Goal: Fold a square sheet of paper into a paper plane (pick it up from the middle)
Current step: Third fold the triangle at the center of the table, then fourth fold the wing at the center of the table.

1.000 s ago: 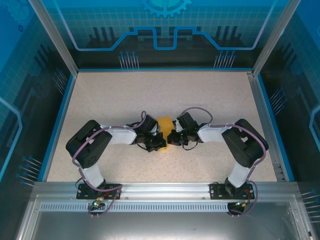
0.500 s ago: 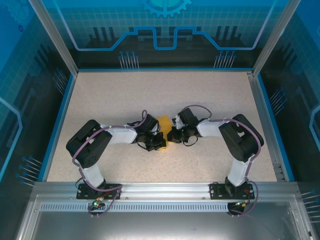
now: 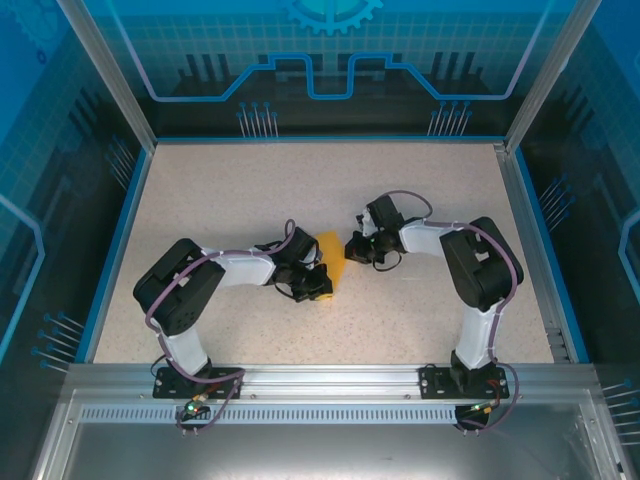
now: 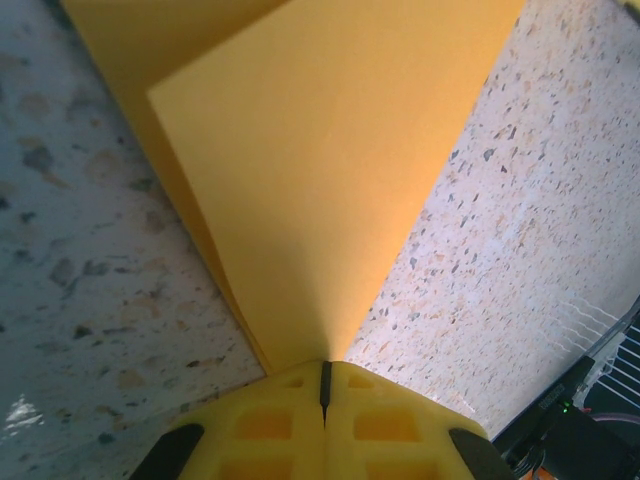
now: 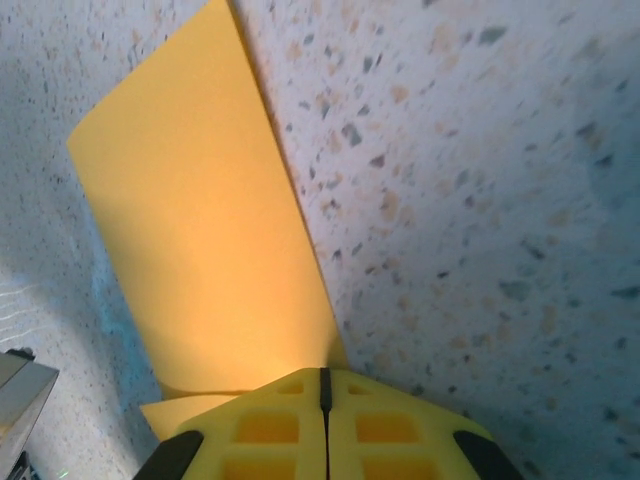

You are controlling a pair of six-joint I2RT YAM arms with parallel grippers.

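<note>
The left hand (image 4: 324, 375), with yellow fingers, is squeezed tight on one end of the thin orange-yellow sheet of paper (image 4: 310, 190), which is folded over. The paper sits near the middle of the speckled white desk (image 3: 250, 190), between the two hands. The right hand (image 5: 323, 382) is closed tight too, right at the paper's edge. I cannot tell if it touches the paper.

- One orange-yellow sheet of paper (image 3: 333, 256).
- Two black-and-white robot arms, a left arm (image 3: 235, 270) and a right arm (image 3: 440, 240).
- Two yellow-fingered grippers, a left gripper (image 4: 325, 372) and a right gripper (image 5: 324, 376).
- One speckled table (image 3: 250, 185).
</note>
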